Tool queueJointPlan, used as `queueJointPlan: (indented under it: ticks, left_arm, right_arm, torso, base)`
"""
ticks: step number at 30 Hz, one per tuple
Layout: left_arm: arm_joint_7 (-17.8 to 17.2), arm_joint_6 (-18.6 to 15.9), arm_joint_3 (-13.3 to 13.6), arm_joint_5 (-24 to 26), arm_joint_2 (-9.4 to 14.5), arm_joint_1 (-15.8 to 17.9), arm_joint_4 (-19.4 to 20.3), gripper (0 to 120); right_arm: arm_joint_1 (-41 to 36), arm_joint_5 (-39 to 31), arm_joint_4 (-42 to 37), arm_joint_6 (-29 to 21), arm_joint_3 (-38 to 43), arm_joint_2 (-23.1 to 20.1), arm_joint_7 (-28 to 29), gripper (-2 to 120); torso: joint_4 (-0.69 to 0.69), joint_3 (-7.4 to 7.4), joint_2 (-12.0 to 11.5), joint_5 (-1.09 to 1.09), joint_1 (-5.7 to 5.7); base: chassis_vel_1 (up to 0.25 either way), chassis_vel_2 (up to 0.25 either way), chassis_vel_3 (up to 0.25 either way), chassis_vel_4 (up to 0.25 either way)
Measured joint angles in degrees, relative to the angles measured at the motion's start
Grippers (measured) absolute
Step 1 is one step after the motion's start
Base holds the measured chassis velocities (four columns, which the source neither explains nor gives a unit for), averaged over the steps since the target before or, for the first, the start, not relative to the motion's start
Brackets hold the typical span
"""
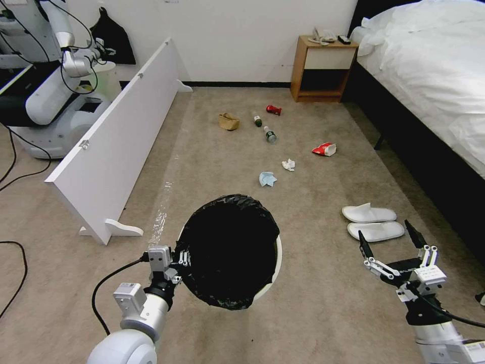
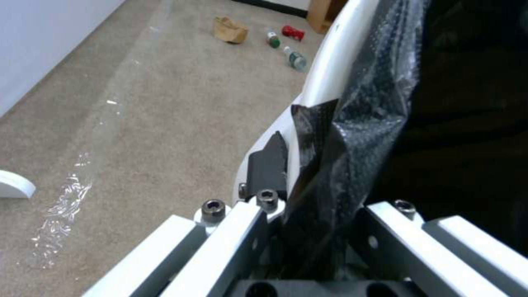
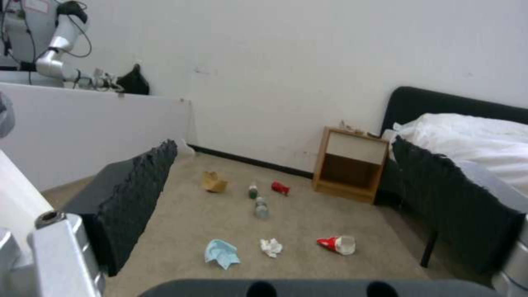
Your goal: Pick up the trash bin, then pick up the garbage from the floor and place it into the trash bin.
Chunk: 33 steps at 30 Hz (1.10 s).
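At the trash bin point(image 1: 270, 275) rim, black liner is pinched by the left claw point(image 1: 181, 259); right of the bin, the right claw point(image 1: 391, 237) is held spread; slippers point(image 1: 371, 221) lie just beyond it.

A beige carpet point(image 1: 313, 283) covers the floor and runs to a plain white wall point(image 1: 242, 35) with a dark skirting strip along its foot. A small wooden nightstand point(image 1: 322, 68) stands against that wall, just beside a bed point(image 1: 434, 76) with white bedding on a black frame along the right side. On the left, a long white panel point(image 1: 121, 131) stands on edge on curved feet. Black cables point(image 1: 15, 273) trail over the carpet at the left edge.
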State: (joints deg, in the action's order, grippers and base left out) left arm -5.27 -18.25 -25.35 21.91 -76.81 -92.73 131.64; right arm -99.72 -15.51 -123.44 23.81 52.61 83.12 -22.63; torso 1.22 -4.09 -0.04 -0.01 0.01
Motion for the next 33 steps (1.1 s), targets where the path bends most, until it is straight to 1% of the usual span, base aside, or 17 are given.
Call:
queueJointPlan:
  ticks: [6, 12, 16, 18, 19, 20, 22, 25, 33]
  left_arm:
    - [0.12, 0.09, 0.09, -0.14, -0.15, -0.07, -0.28, 2]
    - [0.14, 0.13, 0.09, -0.15, -0.14, -0.08, -0.34, 2]
    - [0.27, 0.15, 0.14, -0.17, -0.09, -0.15, -0.34, 2]
    - [0.34, 0.17, 0.15, -0.17, -0.09, -0.14, -0.34, 2]
    - [0.46, 0.17, 0.18, -0.19, -0.07, -0.15, -0.33, 2]
    - [0.49, 0.21, 0.22, -0.22, -0.06, -0.14, -0.33, 2]
    - [0.54, 0.25, 0.23, -0.22, -0.04, -0.12, -0.34, 2]
    - [0.57, 0.31, 0.23, -0.23, 0.01, -0.06, -0.34, 2]
    - [0.55, 0.31, 0.15, -0.34, -0.01, -0.04, -0.48, 2]
  right_arm:
    - [-0.26, -0.38, -0.01, -0.09, 0.13, 0.04, -1.2, 100]
    - [-0.3, -0.5, 0.09, 0.07, 0.16, 0.04, -1.36, 100]
    - [-0.31, -0.62, 0.16, 0.42, 0.05, -0.01, -1.42, 100]
    - [-0.35, -0.64, 0.17, 0.39, 0.05, -0.07, -1.42, 100]
    - [-0.36, -0.69, 0.17, 0.37, 0.03, -0.13, -1.43, 100]
    - [-0.35, -0.71, 0.17, 0.37, 0.04, -0.26, -1.42, 100]
    - [-0.29, -0.72, 0.18, 0.55, 0.04, -0.31, -1.42, 100]
    - [-0.21, -0.71, 0.19, 0.75, 0.04, -0.35, -1.41, 100]
    - [-0.2, -0.54, 0.18, 0.74, -0.15, -0.36, -0.95, 100]
  torso:
    - [0.0, 0.0, 0.0, -0.01, 0.0]
    - [0.0, 0.0, 0.0, -0.01, 0.0]
    - [0.0, 0.0, 0.0, 0.01, 0.0]
    - [0.02, -0.02, 0.0, -0.03, 0.0]
    - [-0.01, -0.02, 0.0, 0.05, 0.0]
    - [0.0, -0.03, 0.0, 0.01, 0.01]
    - [0.0, -0.03, 0.0, 0.02, 0.01]
    - [0.0, -0.03, -0.01, 0.01, 0.01]
    - [0.0, 0.01, 0.0, -0.02, 0.0]
  base:
    - [0.0, 0.0, 0.0, 0.0]
    - [-0.098, -0.042, 0.122, 0.046]
    - [-0.293, -0.088, 0.267, 0.081]
    - [-0.329, -0.083, 0.353, 0.08]
    - [-0.353, -0.036, 0.353, 0.08]
    - [-0.353, -0.032, 0.326, 0.036]
    - [-0.311, -0.032, 0.273, 0.021]
    - [-0.171, -0.005, 0.188, -0.012]
    - [0.062, 0.006, -0.05, -0.007]
